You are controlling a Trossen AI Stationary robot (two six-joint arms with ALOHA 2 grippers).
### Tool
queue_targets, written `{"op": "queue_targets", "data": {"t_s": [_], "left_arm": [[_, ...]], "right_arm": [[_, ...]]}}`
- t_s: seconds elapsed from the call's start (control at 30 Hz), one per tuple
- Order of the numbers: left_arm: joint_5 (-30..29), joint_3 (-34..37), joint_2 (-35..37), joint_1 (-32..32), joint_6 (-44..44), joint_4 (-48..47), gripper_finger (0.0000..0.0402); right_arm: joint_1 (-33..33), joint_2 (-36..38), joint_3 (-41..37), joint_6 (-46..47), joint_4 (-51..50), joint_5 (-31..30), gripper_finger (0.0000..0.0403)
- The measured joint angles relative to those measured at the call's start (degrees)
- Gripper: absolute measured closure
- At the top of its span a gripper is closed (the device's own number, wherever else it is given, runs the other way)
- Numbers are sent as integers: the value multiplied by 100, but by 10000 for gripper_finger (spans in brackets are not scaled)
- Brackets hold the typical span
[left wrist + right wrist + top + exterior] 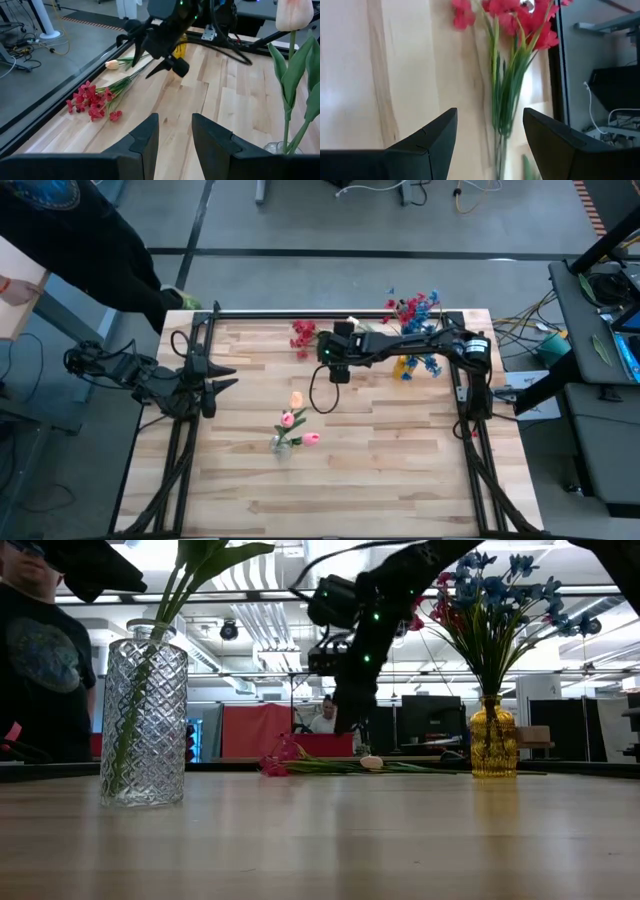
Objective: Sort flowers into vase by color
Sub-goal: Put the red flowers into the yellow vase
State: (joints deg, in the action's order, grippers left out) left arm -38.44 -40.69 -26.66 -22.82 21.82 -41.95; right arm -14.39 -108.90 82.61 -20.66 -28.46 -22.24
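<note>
A bunch of red flowers (pixel 303 335) lies flat on the table near its far edge, stems toward the right; it also shows in the right wrist view (pixel 512 20) and the left wrist view (pixel 92 97). A peach bud (pixel 112 64) lies beside it. My right gripper (pixel 320 352) hangs open just above the green stems (pixel 502 95), touching nothing. A clear glass vase (pixel 282 445) holds pink and peach tulips (pixel 293 418). A yellow vase (pixel 405 367) holds blue and red flowers (pixel 418 310). My left gripper (pixel 226 377) waits open at the table's left.
A person in dark clothes (pixel 80 230) stands beyond the table's far left corner. In the low view the clear vase (pixel 143 720) is near on the left and the yellow vase (pixel 493 740) farther on the right. Black rails (pixel 340 313) edge the table.
</note>
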Motion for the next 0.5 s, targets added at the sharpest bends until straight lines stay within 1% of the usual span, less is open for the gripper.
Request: {"op": "queue_targets", "data": {"t_s": [0.13,0.23,0.4,0.5], "left_arm": [[0,0,3,0,0,2,299],[0,0,3,2,0,4,299],[-12,0,3,1,2,4,299],[-13,0,3,2,2,4,299]], "right_arm": [[-31,0,-347,297,615,0,184],[-94,0,-563,313,964,2,184],[-206,0,-955,330,1913,-1,184],[-328,0,-1069,412,2198,3,184]]}}
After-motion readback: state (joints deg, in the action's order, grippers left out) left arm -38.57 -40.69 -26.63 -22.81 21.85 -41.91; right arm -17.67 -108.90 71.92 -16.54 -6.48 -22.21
